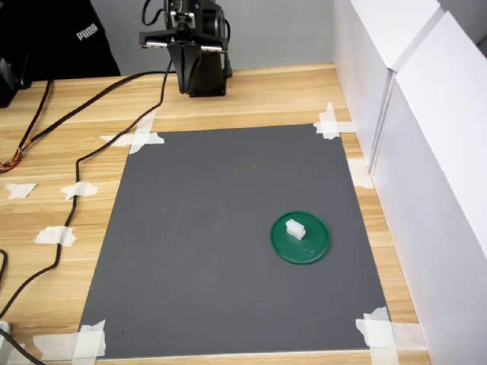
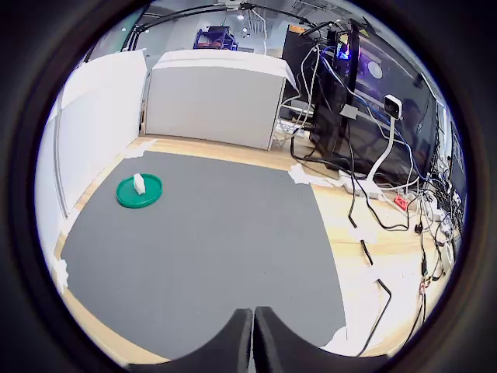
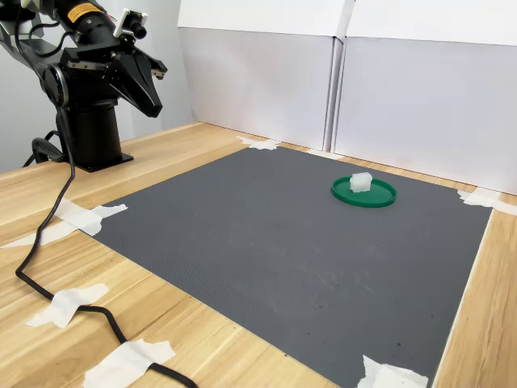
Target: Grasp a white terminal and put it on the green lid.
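Note:
The white terminal (image 1: 295, 228) (image 2: 139, 183) (image 3: 360, 183) rests on top of the green lid (image 1: 313, 248) (image 2: 151, 195) (image 3: 381, 198), which lies on the grey mat toward the first exterior view's right. My gripper (image 1: 187, 90) (image 2: 253, 339) (image 3: 153, 103) hangs far from both, pulled back above the arm's base at the table's rear edge. Its fingers (image 2: 235, 342) press together with nothing between them.
The grey mat (image 1: 205, 251) is taped to the wooden table at its corners. White panels (image 1: 426, 152) wall off the first exterior view's right side. A black cable (image 1: 72, 190) runs along the table beside the mat. The arm's base (image 3: 90, 133) stands at the second exterior view's left.

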Controlling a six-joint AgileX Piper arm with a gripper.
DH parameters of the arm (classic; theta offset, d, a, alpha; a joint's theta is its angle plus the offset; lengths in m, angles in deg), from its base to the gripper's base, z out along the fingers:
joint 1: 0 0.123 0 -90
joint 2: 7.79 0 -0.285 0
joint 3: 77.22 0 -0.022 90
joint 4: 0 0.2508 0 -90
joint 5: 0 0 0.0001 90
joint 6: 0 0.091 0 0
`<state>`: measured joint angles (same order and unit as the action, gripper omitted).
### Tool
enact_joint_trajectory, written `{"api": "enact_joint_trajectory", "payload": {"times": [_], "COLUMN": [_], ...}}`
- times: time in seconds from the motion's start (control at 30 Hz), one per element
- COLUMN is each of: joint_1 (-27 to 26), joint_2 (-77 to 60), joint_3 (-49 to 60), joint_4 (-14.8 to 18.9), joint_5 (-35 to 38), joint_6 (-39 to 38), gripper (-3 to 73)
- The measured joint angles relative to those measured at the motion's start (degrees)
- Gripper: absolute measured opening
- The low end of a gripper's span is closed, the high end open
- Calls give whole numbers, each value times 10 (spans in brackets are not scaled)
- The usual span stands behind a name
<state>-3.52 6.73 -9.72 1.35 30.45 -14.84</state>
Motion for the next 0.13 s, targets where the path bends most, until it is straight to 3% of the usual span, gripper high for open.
{"api": "enact_joint_trajectory", "payload": {"times": [0.13], "joint_1": [0], "joint_2": [-23], "joint_3": [0], "joint_4": [0], "joint_5": [0], "joint_6": [0], "gripper": [-16]}}
